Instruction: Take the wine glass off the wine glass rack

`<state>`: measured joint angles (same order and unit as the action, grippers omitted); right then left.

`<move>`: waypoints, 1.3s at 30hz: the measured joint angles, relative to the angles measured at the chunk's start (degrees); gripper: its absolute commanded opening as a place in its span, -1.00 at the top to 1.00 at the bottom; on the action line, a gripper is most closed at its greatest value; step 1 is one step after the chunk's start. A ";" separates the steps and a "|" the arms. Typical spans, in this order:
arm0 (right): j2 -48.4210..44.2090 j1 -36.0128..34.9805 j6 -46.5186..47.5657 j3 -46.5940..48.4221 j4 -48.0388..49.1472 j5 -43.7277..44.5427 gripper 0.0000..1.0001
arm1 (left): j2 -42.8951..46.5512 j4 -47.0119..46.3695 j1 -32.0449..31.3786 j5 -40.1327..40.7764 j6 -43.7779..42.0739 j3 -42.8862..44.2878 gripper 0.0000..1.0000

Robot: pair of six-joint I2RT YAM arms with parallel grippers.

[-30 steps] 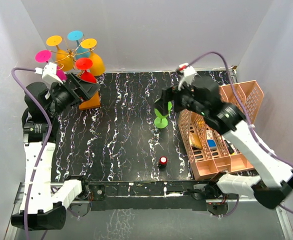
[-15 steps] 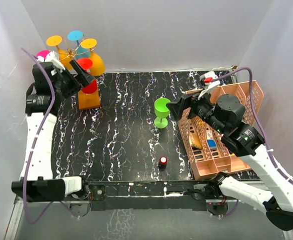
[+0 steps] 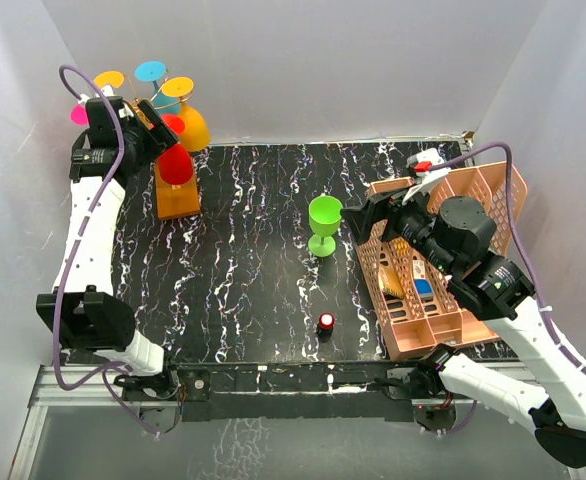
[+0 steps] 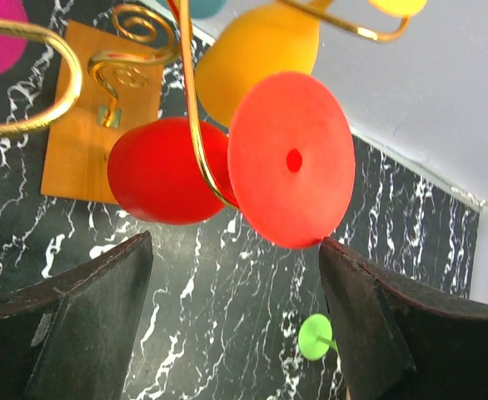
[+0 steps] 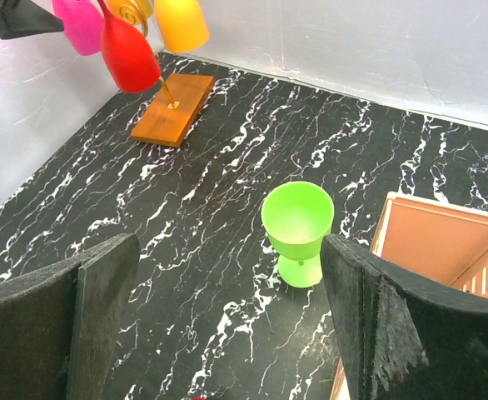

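The wine glass rack (image 3: 177, 196) is a gold wire tree on an orange-brown block at the back left; it also shows in the left wrist view (image 4: 82, 146). Several coloured glasses hang upside down on it. A red wine glass (image 3: 175, 160) hangs nearest my left gripper (image 3: 154, 126), which is open. In the left wrist view the red glass's foot (image 4: 291, 158) sits just ahead of the left gripper (image 4: 236, 279), between the finger lines, untouched. A green wine glass (image 3: 324, 222) stands upright on the table. My right gripper (image 3: 357, 216) is open and empty, just right of it (image 5: 297, 223).
A salmon-pink lattice basket (image 3: 470, 196) stands at the right, under my right arm. A small red and black object (image 3: 326, 322) lies near the front middle. White walls close in the back and both sides. An orange glass (image 4: 259, 60) hangs behind the red one.
My left gripper has come down and swung back to the rack's upper arms, by the red glass. My right gripper has drawn back right from the green glass, which stays standing.
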<state>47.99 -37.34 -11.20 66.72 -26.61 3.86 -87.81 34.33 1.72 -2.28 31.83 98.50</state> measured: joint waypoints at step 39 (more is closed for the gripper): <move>2.49 0.00 2.14 -0.09 -0.37 2.67 -0.98 | -5.95 -4.24 -0.13 7.87 9.97 4.66 -0.07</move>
<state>50.48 -37.34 -9.06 66.63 -26.98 6.52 -93.76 30.09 1.58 5.58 41.80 103.15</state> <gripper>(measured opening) 0.987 0.543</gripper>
